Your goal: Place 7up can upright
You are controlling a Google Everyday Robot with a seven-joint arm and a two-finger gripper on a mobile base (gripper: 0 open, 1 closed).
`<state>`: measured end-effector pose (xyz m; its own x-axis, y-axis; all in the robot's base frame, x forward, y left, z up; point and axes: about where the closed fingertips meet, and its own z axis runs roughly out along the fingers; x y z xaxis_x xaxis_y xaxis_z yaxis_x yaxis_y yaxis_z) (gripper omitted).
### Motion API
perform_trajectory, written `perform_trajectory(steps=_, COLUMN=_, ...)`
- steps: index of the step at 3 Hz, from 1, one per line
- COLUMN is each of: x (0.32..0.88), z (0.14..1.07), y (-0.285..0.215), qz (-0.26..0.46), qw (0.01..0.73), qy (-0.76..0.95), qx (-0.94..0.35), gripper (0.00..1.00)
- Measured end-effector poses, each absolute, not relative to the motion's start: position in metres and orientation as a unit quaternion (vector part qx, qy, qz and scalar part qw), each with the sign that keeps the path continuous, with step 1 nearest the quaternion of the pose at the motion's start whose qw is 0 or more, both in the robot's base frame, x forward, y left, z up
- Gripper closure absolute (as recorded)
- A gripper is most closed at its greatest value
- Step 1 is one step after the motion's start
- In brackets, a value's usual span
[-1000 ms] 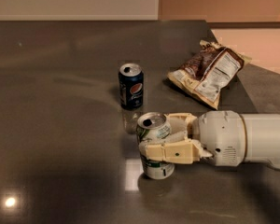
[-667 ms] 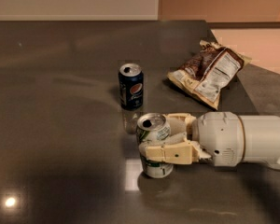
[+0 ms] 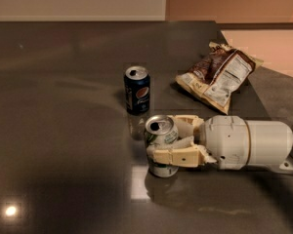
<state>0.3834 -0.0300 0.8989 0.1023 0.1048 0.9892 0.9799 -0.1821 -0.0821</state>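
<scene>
The gripper's (image 3: 164, 139) two cream fingers (image 3: 178, 156) are opening around the 7up can (image 3: 160, 128), one on the near side of its body and one on the far side. The near finger crosses the can's lower half and hides part of the label. The can is upright, its opened silver top facing up and green markings visible on its side. Its base sits at the level of the dark table (image 3: 63, 140), a little right of the table's middle and toward the near edge, with a faint reflection beneath it. Whether the base rests fully on the surface cannot be told.

Just behind the 7up can and slightly to the left, a dark blue Pepsi can (image 3: 137, 90) also stands upright. It is near the 7up can but not touching it, and it is clear of the far finger. Farther back on the right, a brown and white snack bag (image 3: 219, 75) lies flat near the table's edge, well apart from both cans. It lies behind the arm rather than under it.

The fingers join a thick white cylindrical wrist housing (image 3: 244, 141) that lies almost level, low over the table. The housing reaches in from the right edge of the view, so the gripper points left and releases the can from the side.
</scene>
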Motion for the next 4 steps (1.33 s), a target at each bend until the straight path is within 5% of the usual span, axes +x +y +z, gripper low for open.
perform_trajectory(steps=2, x=0.3834, z=0.8958, y=-0.0268, qz=-0.474, qw=0.463, qy=-0.444, qx=-0.603, gripper=0.03)
perform_trajectory(steps=4, x=0.3828, z=0.8962, y=-0.0247, qz=-0.465, qw=0.471, qy=-0.435, qx=-0.61, gripper=0.0)
